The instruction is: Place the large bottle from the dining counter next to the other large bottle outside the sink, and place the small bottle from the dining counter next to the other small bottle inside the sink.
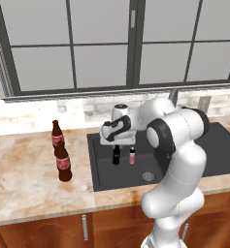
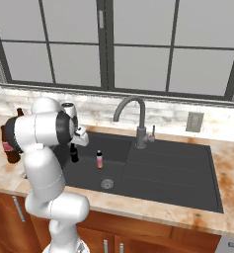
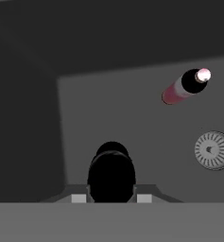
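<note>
Left on the marble counter (image 1: 24,184), two large brown bottles: one (image 1: 63,163) in front, the other (image 1: 57,135) just behind, near each other. In the dark sink (image 1: 104,178), gripper (image 1: 117,145) above the small black bottle (image 1: 116,155), upright. Just right of it, apart, the pink bottle (image 1: 132,156); drain (image 1: 148,176) further right.
</note>
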